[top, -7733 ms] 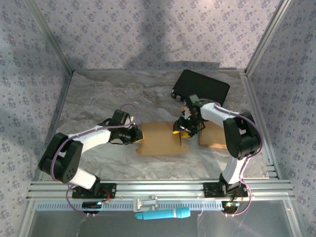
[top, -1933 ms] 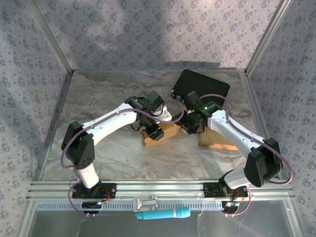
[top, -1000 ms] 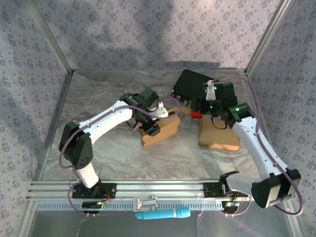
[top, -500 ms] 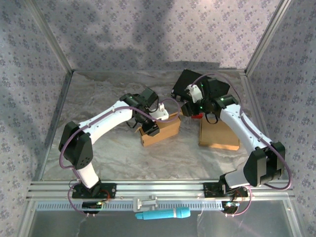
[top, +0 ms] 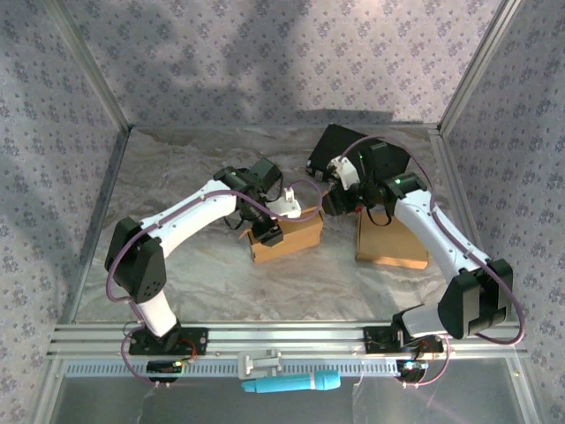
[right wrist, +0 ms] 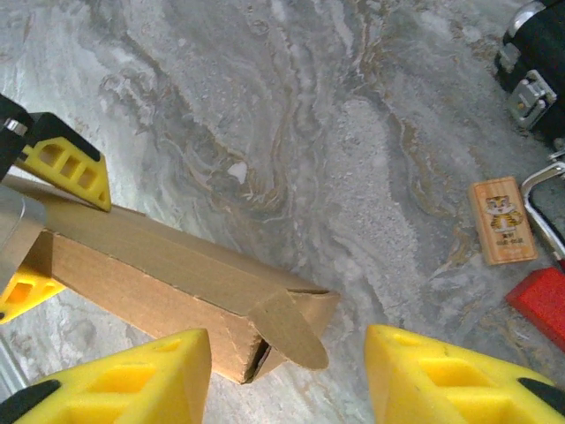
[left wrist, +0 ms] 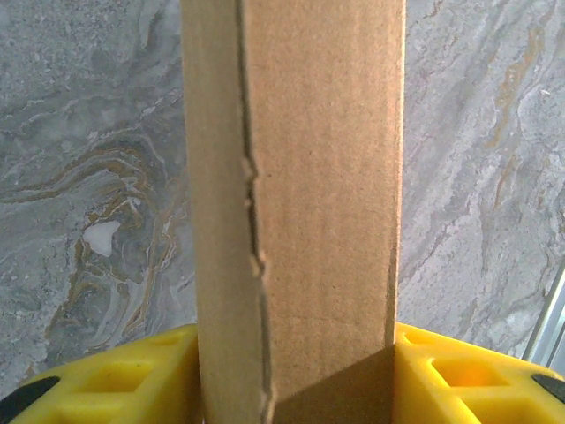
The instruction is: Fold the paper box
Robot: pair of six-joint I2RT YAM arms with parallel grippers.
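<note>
My left end effector (left wrist: pixel 296 375) clamps the cardboard box (left wrist: pixel 318 177).
My right end effector (right wrist: pixel 287 378) hangs open, seemingly clear of its end flap (right wrist: pixel 287 331).

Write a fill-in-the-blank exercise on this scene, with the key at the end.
1. The left hand grips the paper box, while the right hand stands ____.
2. The fingers of both hands are coloured ____.
3. A rounded flap sticks out at the box end nearest the ____ hand.
4. The case behind the right hand is ____.
Missing words: open, yellow, right, black.
</note>
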